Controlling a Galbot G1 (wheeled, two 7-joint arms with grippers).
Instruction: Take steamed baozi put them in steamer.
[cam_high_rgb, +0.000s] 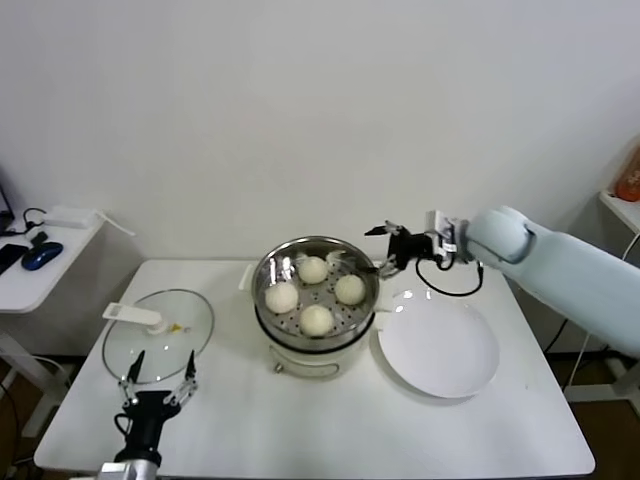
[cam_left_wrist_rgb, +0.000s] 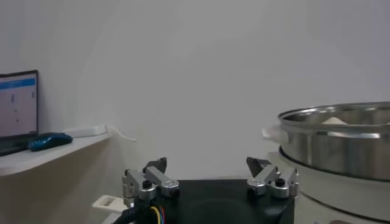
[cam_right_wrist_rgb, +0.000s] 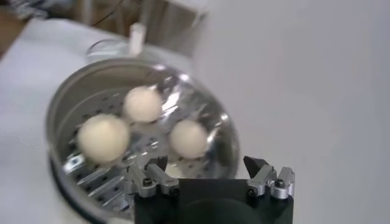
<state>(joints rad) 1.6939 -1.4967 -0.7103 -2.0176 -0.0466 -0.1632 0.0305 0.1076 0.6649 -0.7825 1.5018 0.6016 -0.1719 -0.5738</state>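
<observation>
My right gripper hangs wide open and empty just past the far right rim of the steamer. All four steamed baozi I see already sit inside it, left of and nearer than the jaws. The white plate on the right is bare. My left gripper waits open near the glass lid, well apart.

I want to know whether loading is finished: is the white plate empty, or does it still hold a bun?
Empty. The white plate shows only bare surface, and all four baozi sit inside the steamer.
</observation>
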